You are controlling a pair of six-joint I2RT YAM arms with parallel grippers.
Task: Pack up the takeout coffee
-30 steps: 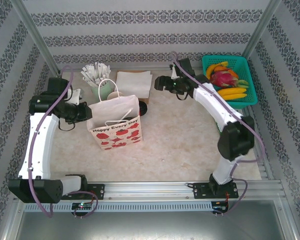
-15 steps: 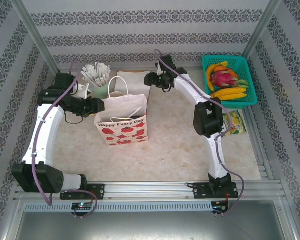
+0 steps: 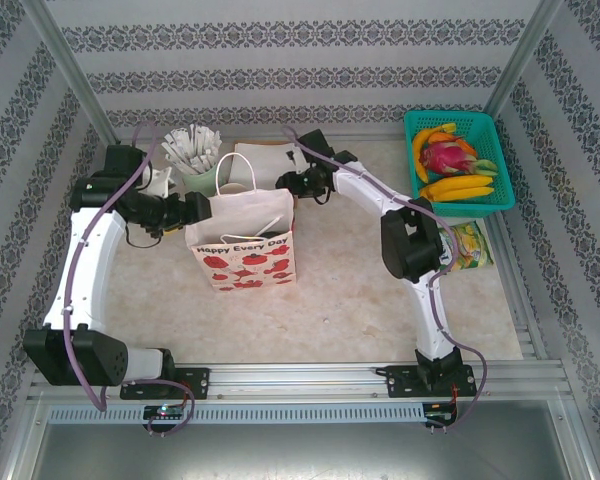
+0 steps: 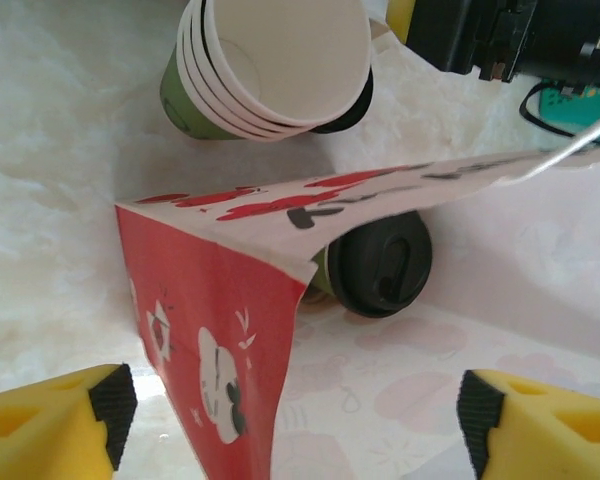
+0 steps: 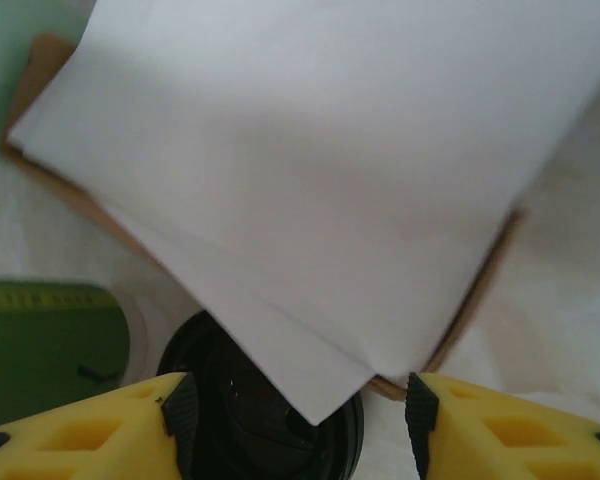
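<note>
The takeout coffee [image 4: 380, 265] sits on the desk [image 3: 380, 290] just beside the paper bag [image 3: 242, 240] and near the stack of cups [image 4: 270, 70], its black lid partly hidden by the bag's rim. The left fingers [image 4: 50, 420] stand wide apart, astride the bag's edge. The right fingers [image 5: 500, 430] are apart on either side of the lid, below a corner of the napkins [image 5: 330, 170].

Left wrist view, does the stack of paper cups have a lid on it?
No, the stack of paper cups shows an open mouth with a bare white inside.
</note>
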